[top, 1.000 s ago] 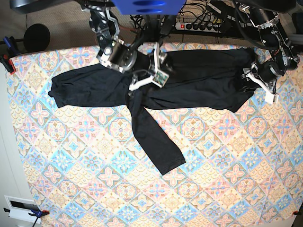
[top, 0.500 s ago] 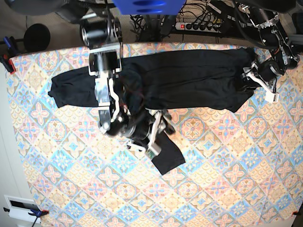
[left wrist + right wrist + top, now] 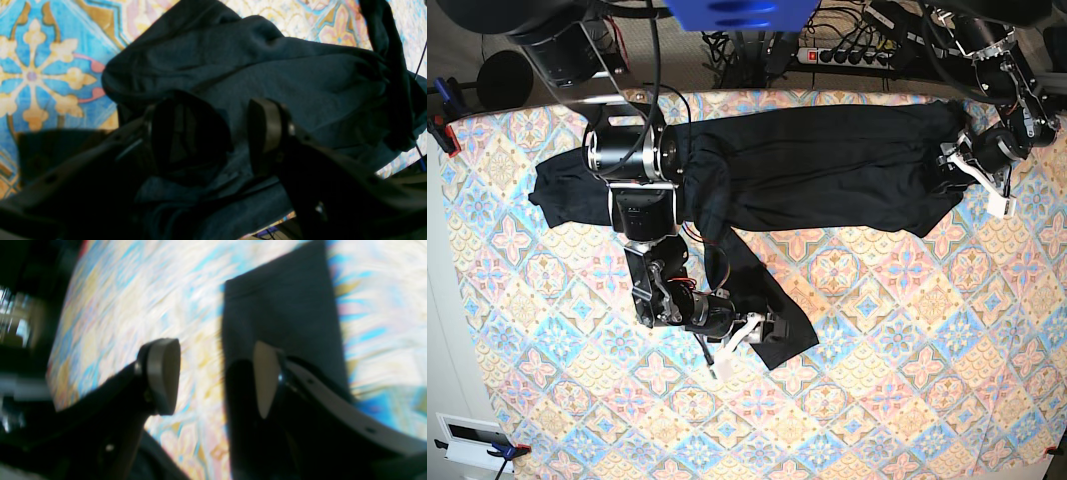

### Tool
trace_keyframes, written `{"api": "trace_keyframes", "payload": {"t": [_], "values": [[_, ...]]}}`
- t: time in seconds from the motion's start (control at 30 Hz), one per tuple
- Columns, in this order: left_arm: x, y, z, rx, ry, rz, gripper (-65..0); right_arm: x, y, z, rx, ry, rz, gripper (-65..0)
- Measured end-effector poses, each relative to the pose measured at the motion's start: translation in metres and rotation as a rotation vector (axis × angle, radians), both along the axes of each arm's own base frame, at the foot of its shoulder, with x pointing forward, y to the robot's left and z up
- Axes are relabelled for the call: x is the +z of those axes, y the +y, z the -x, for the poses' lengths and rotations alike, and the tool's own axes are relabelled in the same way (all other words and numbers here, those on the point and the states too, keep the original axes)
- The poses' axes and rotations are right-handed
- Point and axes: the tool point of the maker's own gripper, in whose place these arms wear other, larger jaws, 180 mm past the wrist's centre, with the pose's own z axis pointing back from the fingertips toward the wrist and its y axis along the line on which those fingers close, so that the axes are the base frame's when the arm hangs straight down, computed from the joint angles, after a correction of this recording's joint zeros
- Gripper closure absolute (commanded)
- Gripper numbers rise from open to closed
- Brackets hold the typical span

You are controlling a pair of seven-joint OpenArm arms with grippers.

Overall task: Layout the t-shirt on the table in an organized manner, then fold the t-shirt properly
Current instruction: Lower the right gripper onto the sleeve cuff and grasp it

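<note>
The black t-shirt [image 3: 827, 165] lies spread sideways across the far half of the table [image 3: 897, 360], with one long sleeve [image 3: 757, 290] trailing toward the front. My right gripper [image 3: 749, 337] hovers open at that sleeve's cuff. In the right wrist view one of the right gripper's [image 3: 213, 378] fingers is over the sleeve end [image 3: 283, 313] and the other is over the patterned cloth; nothing is held. My left gripper [image 3: 955, 168] rests at the shirt's right edge. Its jaws [image 3: 227, 133] stand apart over bunched black fabric [image 3: 300, 80].
A power strip [image 3: 847, 55] and cables lie beyond the table's far edge. Clamps [image 3: 441, 128] hold the cloth at the left edge, with a black round object [image 3: 505, 78] behind them. A white box [image 3: 472, 442] sits at the front left corner.
My right arm has swung from the middle of the shirt down along the trailing sleeve to its cuff. The left arm and the shirt's body have stayed put.
</note>
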Motion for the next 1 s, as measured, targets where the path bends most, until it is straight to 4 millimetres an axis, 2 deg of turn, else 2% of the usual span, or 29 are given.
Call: {"api": "trace_keyframes", "payload": {"t": [0.27,0.37,0.47,0.63,0.87,1.0], "values": [[0.000,0.000,0.000,0.000,0.000,0.000,-34.8,0.012,0.007,-0.010,0.001,-0.013,-0.020,-33.9],[0.000,0.000,0.000,0.000,0.000,0.000,-34.8,0.003,-0.005,-0.018,-0.100,0.011,0.005,-33.9],[-0.002,0.000,0.005,0.001,0.010,0.003,-34.8,-0.001,-0.013,-0.024,-0.113,-0.042,0.086,-33.9],[-0.003,0.000,0.005,0.000,0.011,0.003,-34.8,-0.009,-0.012,-0.021,-0.038,-0.112,0.228,-33.9],[-0.002,0.000,0.004,0.000,0.008,0.003,-34.8,-0.003,-0.024,-0.029,-0.007,-0.163,0.330,-34.0],[-0.002,-0.001,0.003,-0.002,0.008,0.003,-34.8,-0.017,-0.038,-0.027,0.009,-0.168,0.462,-34.0]]}}
